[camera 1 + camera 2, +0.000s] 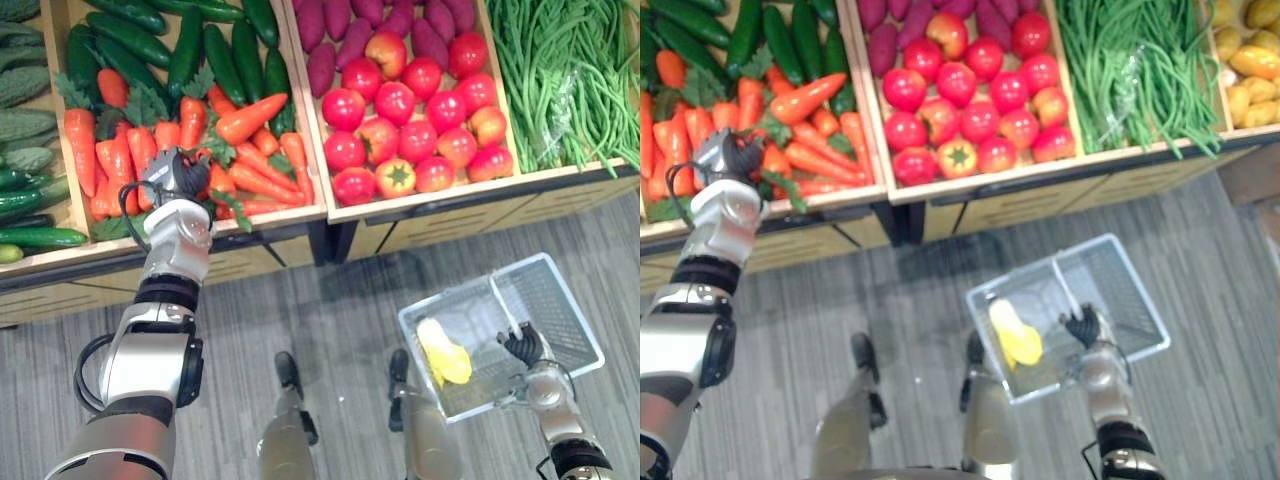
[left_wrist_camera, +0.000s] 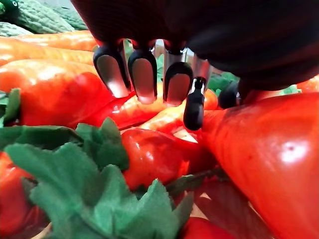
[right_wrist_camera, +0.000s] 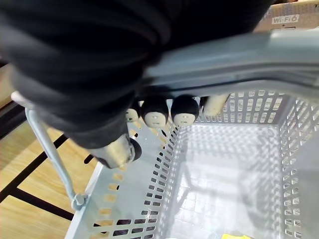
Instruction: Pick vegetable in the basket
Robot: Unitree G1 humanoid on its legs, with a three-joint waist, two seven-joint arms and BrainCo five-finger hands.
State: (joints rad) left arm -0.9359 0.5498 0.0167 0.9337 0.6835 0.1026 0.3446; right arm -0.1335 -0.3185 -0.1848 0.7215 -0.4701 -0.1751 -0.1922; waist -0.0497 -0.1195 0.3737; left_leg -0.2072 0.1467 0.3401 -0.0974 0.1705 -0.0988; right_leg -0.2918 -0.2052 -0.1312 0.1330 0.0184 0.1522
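Over the wooden crate (image 1: 250, 228) of orange carrots with green leaf tops (image 1: 250, 118), the left hand (image 1: 178, 180) hovers. Its fingers (image 2: 142, 77) are curled and nearly closed, just above the carrots, gripping nothing. Lower right, the right hand (image 1: 522, 347) is curled round the grey handle (image 3: 224, 55) of the pale perforated plastic basket (image 1: 472, 285), which holds 1 yellow vegetable (image 1: 445, 352).

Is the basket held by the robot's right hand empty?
No, a yellow item lies inside the basket, whose handle the right hand grips.
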